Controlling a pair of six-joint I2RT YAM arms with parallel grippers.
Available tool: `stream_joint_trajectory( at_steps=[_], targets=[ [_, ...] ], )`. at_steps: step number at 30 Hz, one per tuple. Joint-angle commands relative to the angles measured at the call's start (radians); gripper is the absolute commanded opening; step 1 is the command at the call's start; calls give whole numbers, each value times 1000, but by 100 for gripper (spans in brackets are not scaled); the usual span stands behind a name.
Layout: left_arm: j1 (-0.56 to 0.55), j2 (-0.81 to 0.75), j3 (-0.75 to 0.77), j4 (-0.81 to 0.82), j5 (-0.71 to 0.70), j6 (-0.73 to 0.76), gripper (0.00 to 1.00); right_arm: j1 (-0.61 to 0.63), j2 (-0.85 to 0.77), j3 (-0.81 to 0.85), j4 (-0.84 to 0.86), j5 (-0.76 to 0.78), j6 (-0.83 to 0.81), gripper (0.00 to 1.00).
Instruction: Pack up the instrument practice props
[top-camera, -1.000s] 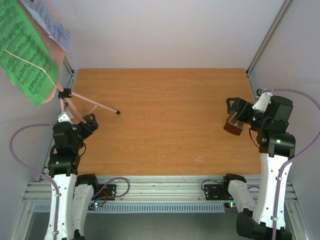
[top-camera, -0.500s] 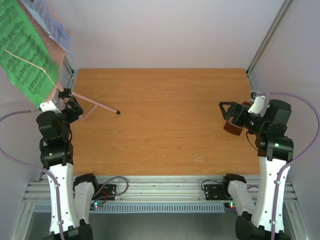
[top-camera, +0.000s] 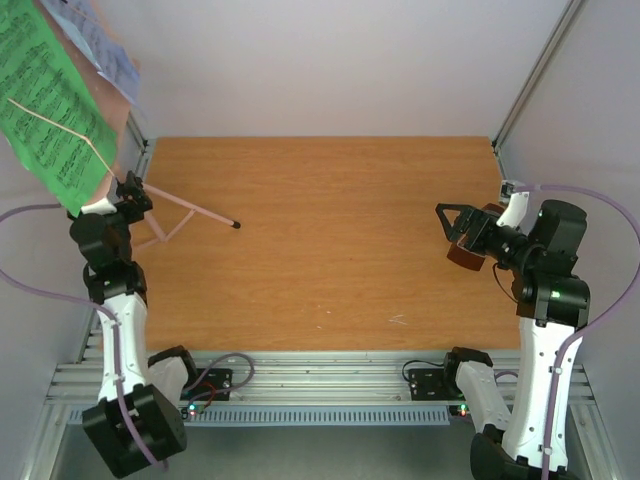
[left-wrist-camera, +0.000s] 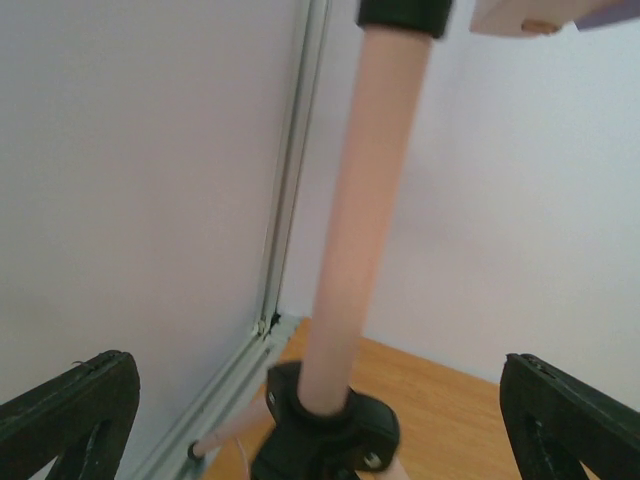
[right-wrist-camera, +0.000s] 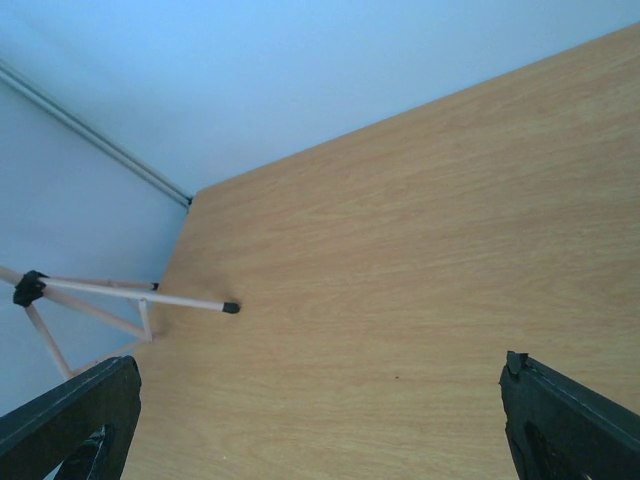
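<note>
Both jaws are wide open. The pink music stand (top-camera: 190, 208) looks light and tippy; grab its thin pole (left-wrist-camera: 350, 220).

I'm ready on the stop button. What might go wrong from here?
The stand pole lines up inside the open left gripper; an off-centre close could tip the stand and spill the music sheets. The open right gripper hangs by the metronome near the table edge; a nudge could topple it.
</note>
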Motion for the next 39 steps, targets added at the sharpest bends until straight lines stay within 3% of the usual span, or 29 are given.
stream_joint_trajectory(
  at_steps=[1, 5, 11, 32, 39],
  targets=[
    [77, 51, -7, 287, 144, -17, 98, -4, -9, 30, -6, -37, -4, 98],
    [84, 94, 23, 294, 208, 8, 94, -4, -8, 24, 5, -44, 5, 99],
    [92, 198, 69, 350, 271, 4, 77, -3, -6, 31, -6, -42, -2, 98],
    [91, 440, 233, 445, 268, -2, 51, -4, -3, 32, -23, -17, -16, 99],
    [92, 462, 231, 462, 281, 32, 24, -4, 3, 27, -23, -9, -20, 98]
  ],
)
